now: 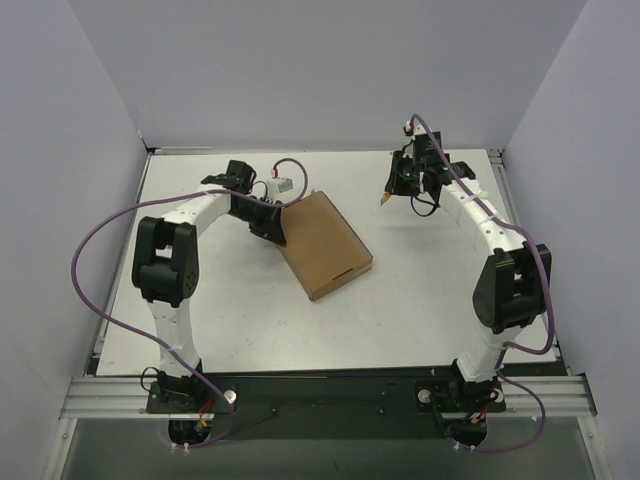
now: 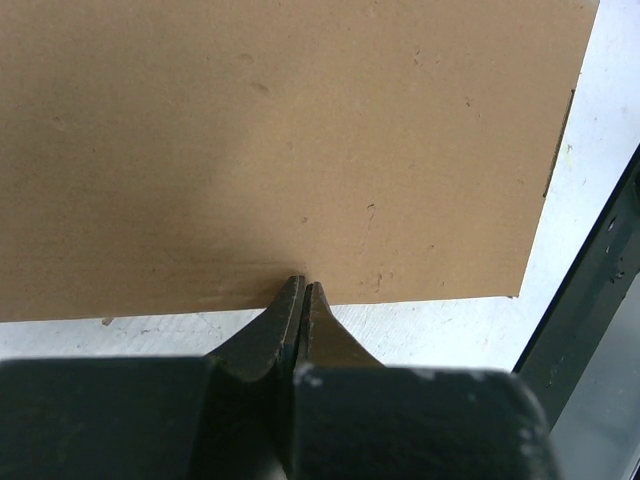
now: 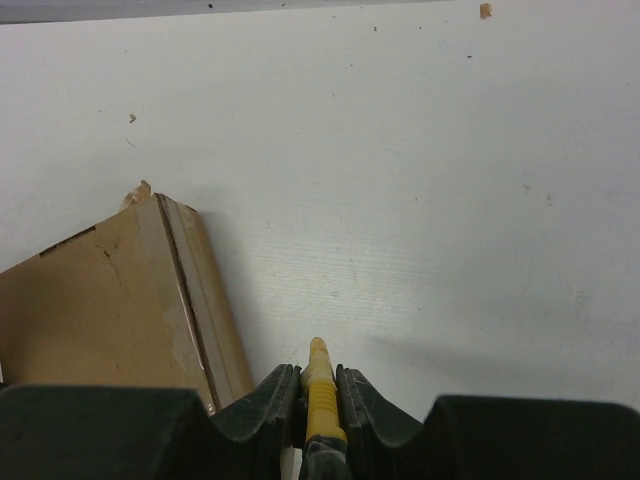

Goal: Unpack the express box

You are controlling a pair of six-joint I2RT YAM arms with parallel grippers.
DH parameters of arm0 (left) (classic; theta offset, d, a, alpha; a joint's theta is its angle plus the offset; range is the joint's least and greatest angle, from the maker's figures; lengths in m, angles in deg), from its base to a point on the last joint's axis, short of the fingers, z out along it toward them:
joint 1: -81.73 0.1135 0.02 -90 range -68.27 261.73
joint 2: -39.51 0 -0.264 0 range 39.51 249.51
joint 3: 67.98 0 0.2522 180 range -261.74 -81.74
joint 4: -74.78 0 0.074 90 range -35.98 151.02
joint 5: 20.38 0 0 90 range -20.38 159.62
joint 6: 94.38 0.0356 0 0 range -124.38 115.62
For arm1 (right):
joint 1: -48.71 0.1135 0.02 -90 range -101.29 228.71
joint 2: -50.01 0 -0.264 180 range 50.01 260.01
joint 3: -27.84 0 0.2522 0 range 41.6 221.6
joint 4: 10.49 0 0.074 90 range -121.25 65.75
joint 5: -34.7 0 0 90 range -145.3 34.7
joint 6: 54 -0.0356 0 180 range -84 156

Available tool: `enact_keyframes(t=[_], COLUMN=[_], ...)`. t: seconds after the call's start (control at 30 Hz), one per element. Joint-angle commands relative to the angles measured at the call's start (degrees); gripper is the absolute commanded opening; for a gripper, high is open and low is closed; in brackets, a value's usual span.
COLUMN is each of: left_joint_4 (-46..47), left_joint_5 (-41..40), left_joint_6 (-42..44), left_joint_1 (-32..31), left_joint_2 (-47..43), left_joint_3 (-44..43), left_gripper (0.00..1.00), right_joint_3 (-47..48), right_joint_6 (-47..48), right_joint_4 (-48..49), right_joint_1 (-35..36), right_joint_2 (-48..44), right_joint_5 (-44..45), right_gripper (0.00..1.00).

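Observation:
The express box (image 1: 322,244) is a flat brown cardboard mailer lying closed on the table's middle. It fills the left wrist view (image 2: 280,140), and its corner shows in the right wrist view (image 3: 110,310). My left gripper (image 1: 272,224) is shut, its tips (image 2: 302,285) at the box's left edge, with nothing visibly between them. My right gripper (image 1: 392,192) is held above the table at the back right, to the right of the box. It is shut on a small yellow utility knife (image 3: 320,385), whose tip (image 1: 383,201) points down.
The white table (image 1: 420,300) has grey walls on three sides and a metal rail (image 1: 320,390) along the near edge. Small cardboard crumbs (image 3: 485,10) lie on the far table. A dark table edge (image 2: 590,290) runs in front of the box.

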Motion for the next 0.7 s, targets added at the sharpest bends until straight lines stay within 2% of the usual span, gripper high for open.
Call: enact_keyframes(t=[0.0, 0.2, 0.67], left_joint_4=[-2.3, -1.2, -0.1], left_joint_5=[-2.6, -3.1, -3.5], left_joint_6=[2.7, 3.3, 4.3], left_joint_1=[1.8, 4.9, 6.5], left_joint_2=[-2.0, -4.1, -9.1], left_joint_3=[4.0, 9.7, 18.9], left_gripper=[0.00, 0.00, 0.00], right_joint_3=[-0.9, -2.1, -0.9], right_joint_6=[0.5, 0.7, 0.9], right_joint_4=[1.1, 1.2, 1.2], right_joint_1=[-0.5, -0.3, 0.4], right_joint_2=[-1.8, -1.8, -0.2], right_joint_5=[-0.7, -1.1, -1.5], right_gripper=[0.00, 0.00, 0.00])
